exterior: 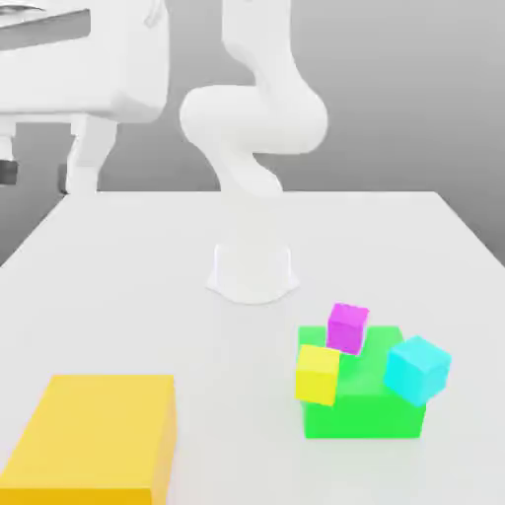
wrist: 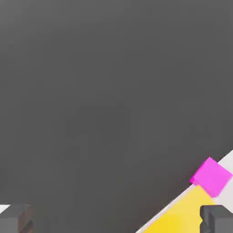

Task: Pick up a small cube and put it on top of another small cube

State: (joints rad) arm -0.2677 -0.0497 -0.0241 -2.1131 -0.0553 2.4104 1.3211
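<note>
Three small cubes rest on and against a low green block [exterior: 363, 404] at the exterior view's front right. A magenta cube [exterior: 347, 327] sits on its back edge, a yellow cube [exterior: 318, 374] leans at its left corner, and a cyan cube [exterior: 417, 369] tilts on its right side. My gripper [exterior: 37, 176] hangs high at the exterior view's upper left, far from the cubes. In the hand view the gripper [wrist: 116, 219] is open, its fingertips [wrist: 217, 219] wide apart with nothing between them. The magenta cube [wrist: 210, 176] shows there beside a yellow surface [wrist: 182, 216].
A large yellow block [exterior: 94, 439] lies at the exterior view's front left. The arm's white base [exterior: 252, 268] stands mid-table behind the cubes. The white table [exterior: 148, 296] spreads wide between them.
</note>
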